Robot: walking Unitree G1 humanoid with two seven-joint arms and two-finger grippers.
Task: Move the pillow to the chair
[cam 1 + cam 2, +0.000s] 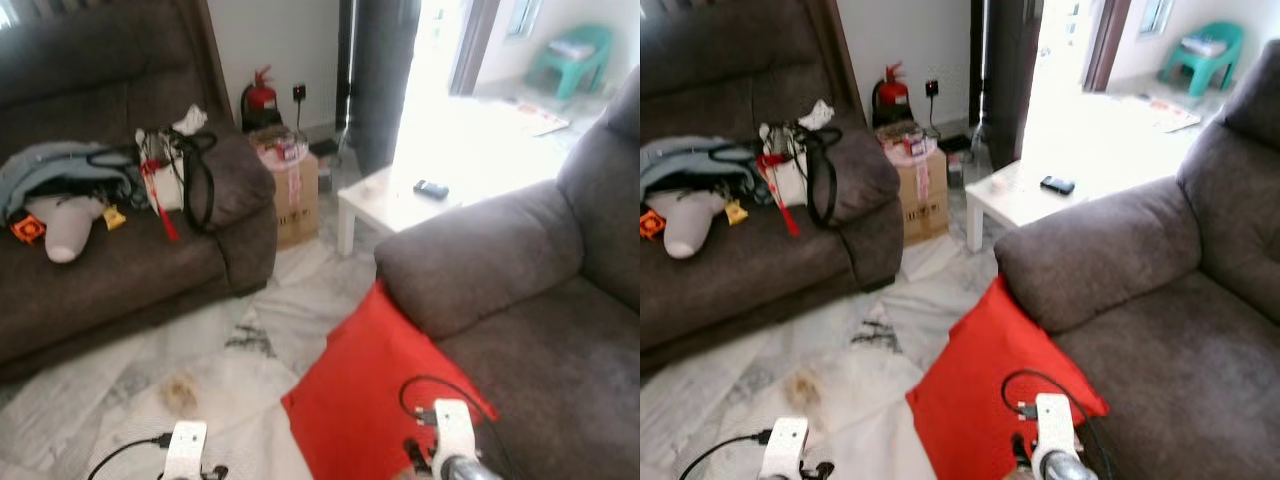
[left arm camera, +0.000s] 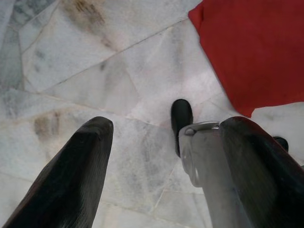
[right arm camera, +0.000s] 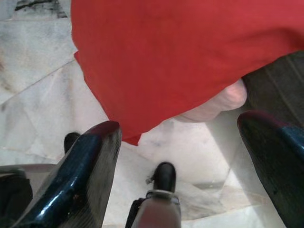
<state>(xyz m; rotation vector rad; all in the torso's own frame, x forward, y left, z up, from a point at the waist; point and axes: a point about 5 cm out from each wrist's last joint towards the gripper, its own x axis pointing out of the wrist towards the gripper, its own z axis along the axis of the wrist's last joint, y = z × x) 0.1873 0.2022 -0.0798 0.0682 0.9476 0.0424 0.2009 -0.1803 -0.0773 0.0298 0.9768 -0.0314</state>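
While the red pillow [image 1: 375, 395] leans low on the armchair [image 1: 520, 300] at lower centre, right gripper [image 3: 180, 156] and left gripper [image 2: 156, 161] hang spread, empty

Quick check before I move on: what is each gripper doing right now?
Left gripper: open, holding nothing, over the marble floor.
Right gripper: open, holding nothing, just below the red pillow.

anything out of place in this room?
Yes: the red pillow is on the marble floor, tilted up against the front of the grey chair rather than on its seat. The floor also has a brownish stain to the pillow's left. Both hands, left and right, are open above the floor.
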